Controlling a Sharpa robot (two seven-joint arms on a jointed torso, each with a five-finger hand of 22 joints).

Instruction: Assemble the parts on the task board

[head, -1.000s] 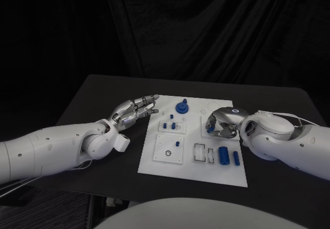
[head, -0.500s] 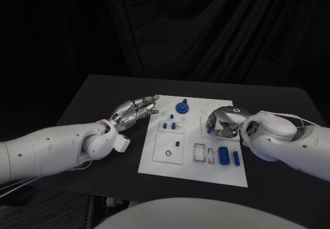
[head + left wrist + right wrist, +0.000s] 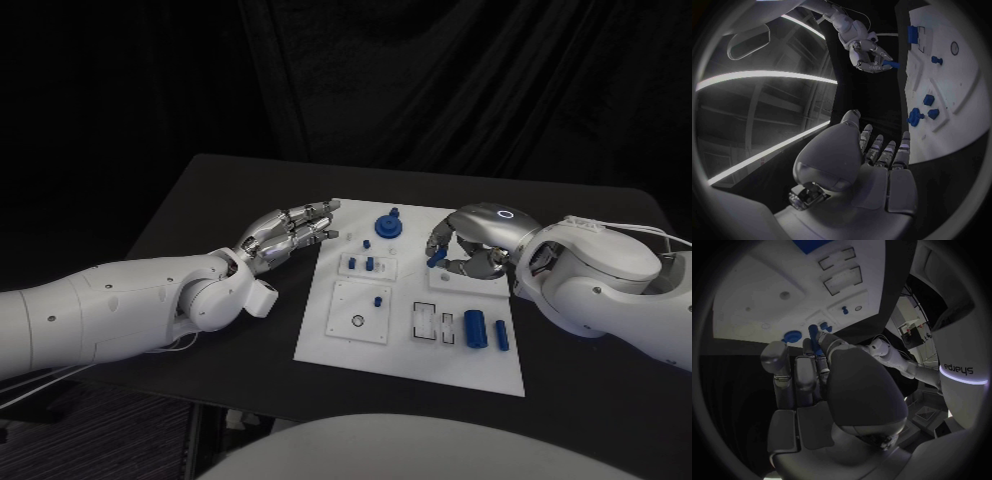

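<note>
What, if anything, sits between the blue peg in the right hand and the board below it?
Nothing visible. The right hand pinches a small blue peg above the task board; the other blue parts lie spread over the board, and the left hand hovers beside the board's other edge.

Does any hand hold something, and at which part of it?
The right hand pinches a blue peg at its upper end. The left hand holds nothing.

The left hand (image 3: pixel 870 160) hovers with its fingers (image 3: pixel 879 147) stretched out and slightly apart, holding nothing, just beside the edge of the white task board (image 3: pixel 961 95). On the board near the fingertips stand a round blue part (image 3: pixel 914 117) and two smaller blue parts (image 3: pixel 930 106). Farther off, the right hand (image 3: pixel 866 52) pinches what looks like a short blue peg (image 3: pixel 890 64) above the task board.
</note>
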